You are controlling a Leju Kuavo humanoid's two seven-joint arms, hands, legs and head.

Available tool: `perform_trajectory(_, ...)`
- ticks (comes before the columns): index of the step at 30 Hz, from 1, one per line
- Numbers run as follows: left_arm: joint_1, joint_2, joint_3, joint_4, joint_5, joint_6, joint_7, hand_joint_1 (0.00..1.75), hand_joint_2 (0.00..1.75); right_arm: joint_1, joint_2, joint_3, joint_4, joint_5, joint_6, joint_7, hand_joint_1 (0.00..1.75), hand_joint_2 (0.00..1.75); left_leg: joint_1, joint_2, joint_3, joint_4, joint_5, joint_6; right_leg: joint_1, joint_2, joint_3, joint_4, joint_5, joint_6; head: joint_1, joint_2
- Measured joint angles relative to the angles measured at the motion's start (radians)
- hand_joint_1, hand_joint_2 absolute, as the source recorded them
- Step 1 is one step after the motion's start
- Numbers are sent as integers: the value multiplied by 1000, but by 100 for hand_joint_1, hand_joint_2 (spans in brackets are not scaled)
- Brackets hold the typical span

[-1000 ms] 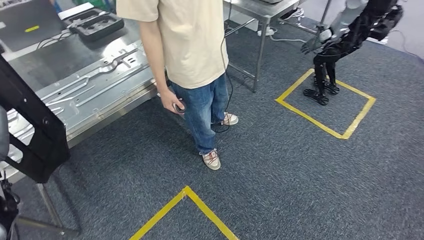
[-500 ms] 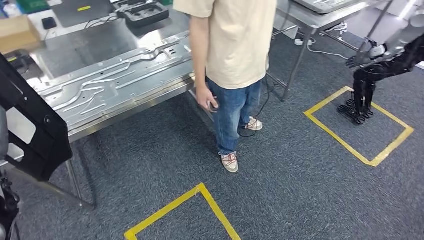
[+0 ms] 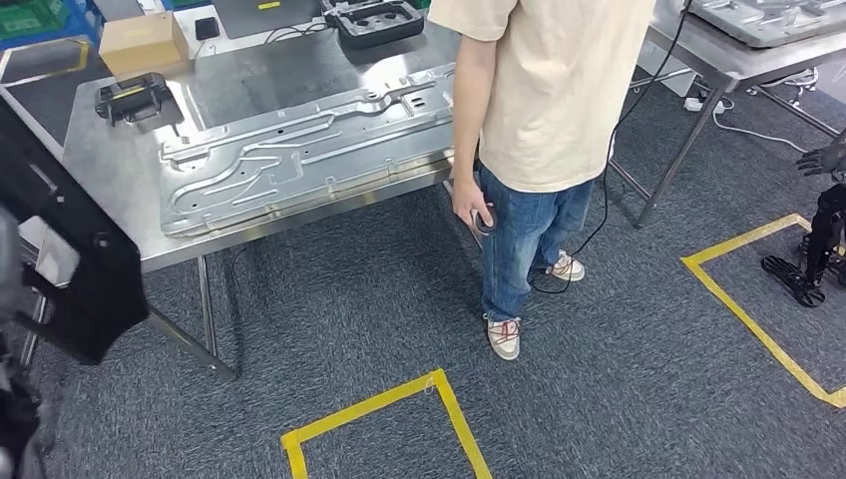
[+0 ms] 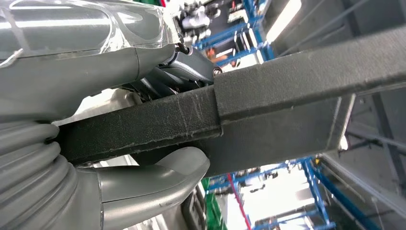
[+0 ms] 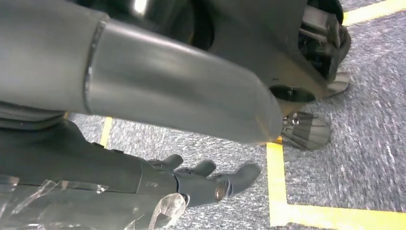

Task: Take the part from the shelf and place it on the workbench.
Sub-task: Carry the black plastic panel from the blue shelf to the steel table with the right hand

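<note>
The part, a black angular frame (image 3: 70,269), hangs at the left edge of the head view, level with the near end of the workbench (image 3: 110,165). In the left wrist view my left hand (image 4: 139,184) grips a black bar of the part (image 4: 297,96), thumb on one side and dark fingers (image 4: 191,62) on the other. My right hand (image 5: 201,179) hangs over the grey carpet, fingers stretched out and holding nothing.
A large pressed metal sheet (image 3: 309,150) covers much of the workbench, with a small black piece (image 3: 135,97), a cardboard box (image 3: 145,42) and a black tray (image 3: 381,18) behind it. A person (image 3: 544,120) stands at its right corner. Yellow tape (image 3: 384,407) marks the floor. Another robot (image 3: 823,215) stands far right.
The camera has turned left, so the whole scene has slid to the right and more of the workbench shows. The black part stays at the left edge in my left hand.
</note>
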Motion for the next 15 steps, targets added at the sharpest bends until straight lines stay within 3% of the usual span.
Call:
perform_trajectory(1, 0, 0, 0, 0, 1, 0, -2, 175, 175, 1, -1, 0, 0, 1, 0, -1, 0, 0, 1, 30, -35, 70, -33, -8, 0, -14, 1, -1, -1, -3, -2, 0)
perform_trajectory(2, 1, 0, -1, 0, 2, 0, -4, 175, 175, 2, -1, 0, 0, 2, -1, -1, 0, 0, 5, 46, -73, 145, -63, -15, 0, -27, 2, -1, -2, -5, -2, 0)
perform_trajectory(3, 3, 0, -1, 1, 2, 0, -6, 175, 175, 3, -1, 0, 0, 3, -1, -2, 0, 0, 9, 53, -103, 202, -79, -20, 1, -41, 2, -1, -4, -5, -2, 0)
perform_trajectory(4, 4, 0, -2, 1, 2, 0, -7, 175, 175, 3, -1, 0, 0, 3, 0, -2, 0, 0, 12, 56, -116, 222, -76, -23, 0, -55, 4, -1, -6, -5, -2, 0)
perform_trajectory(5, 5, 0, -2, 1, 2, 0, -9, 175, 175, 3, -1, 0, 0, 3, 1, -2, 0, 0, 13, 61, -106, 200, -56, -23, 0, -68, 7, -1, -8, -4, -2, 0)
perform_trajectory(6, 5, 0, -2, 2, 2, 0, -10, 175, 175, 2, 0, 0, 0, 3, 1, -2, 0, 0, 13, 71, -74, 135, -21, -21, 1, -82, 11, -1, -11, -2, -2, 0)
perform_trajectory(8, 3, 0, -2, 2, 2, 0, -11, 175, 175, 2, 1, 0, 0, 2, 2, -2, 0, 0, 3, 124, 8, -22, 41, -9, 4, -104, 23, -1, -19, 4, -2, 0)
perform_trajectory(10, 0, 0, -2, 2, 2, 0, -12, 175, 175, 1, 1, 0, 0, 2, 1, -2, 0, 0, -8, 155, 45, -97, 61, 5, 8, -123, 33, -3, -27, 14, -2, 0)
perform_trajectory(12, 0, 1, -1, 2, 2, -1, -13, 175, 175, -3, 1, 0, 0, 2, 1, -2, 0, 0, -8, 131, 46, -104, 62, 15, 9, -144, 41, -7, -33, 24, -2, 0)
perform_trajectory(13, 0, 1, -1, 2, 2, -1, -13, 175, 175, -5, 2, 0, 0, 3, 1, -2, 0, 0, -5, 118, 49, -109, 65, 20, 9, -139, 44, -3, -40, 30, -1, 0)
perform_trajectory(15, -1, 1, -1, 2, 2, -2, -13, 175, 175, -6, 2, 0, 0, 4, 1, -2, 0, 0, 3, 92, 57, -118, 72, 32, 8, -92, 19, 64, -84, 39, 0, 0)
